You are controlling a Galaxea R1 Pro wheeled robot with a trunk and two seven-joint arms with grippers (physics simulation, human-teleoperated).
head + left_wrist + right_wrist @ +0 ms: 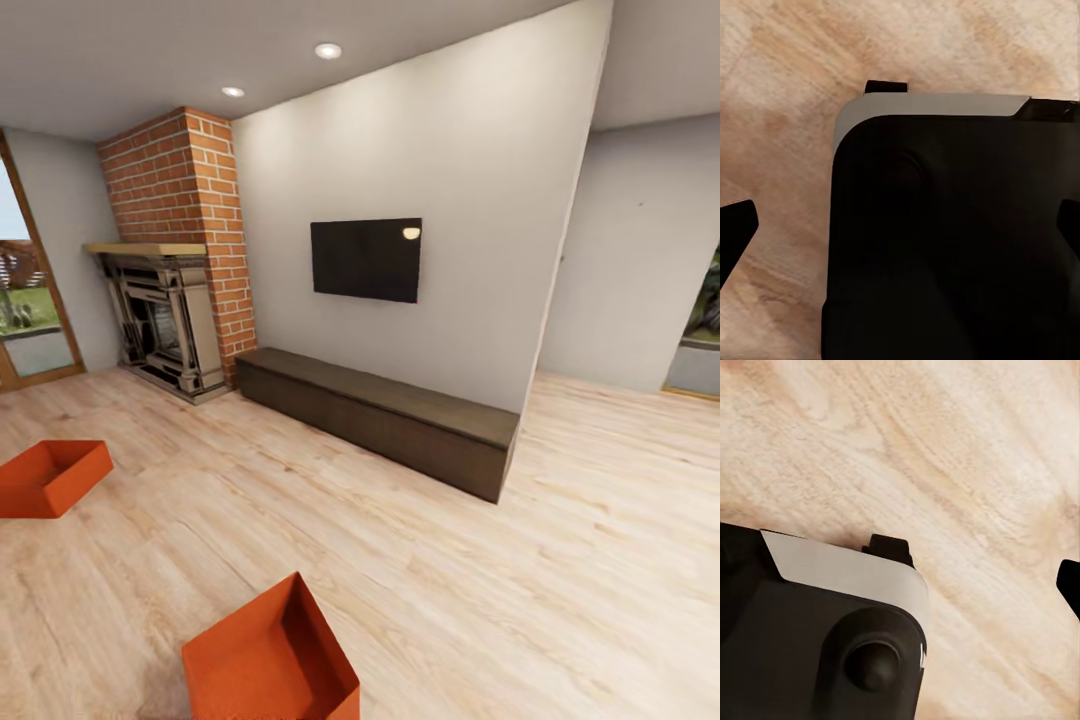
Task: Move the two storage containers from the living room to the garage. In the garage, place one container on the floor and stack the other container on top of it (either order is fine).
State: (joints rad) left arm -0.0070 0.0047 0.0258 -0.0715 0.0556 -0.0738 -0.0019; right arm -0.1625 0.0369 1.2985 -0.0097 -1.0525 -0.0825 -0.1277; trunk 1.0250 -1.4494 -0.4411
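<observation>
On the wood-plank floor [420, 560] nearest the camera, a red-orange open-topped bin [270, 660] sits corner-on, turned diagonally. Farther left, a second matching bin [50, 478] lies well apart, its long side running toward the glazed door [25, 300]. Beyond stand a low dark bench [385, 415], brick fireplace [165, 320] and wall television [366, 259]. Both claws are spread.
</observation>
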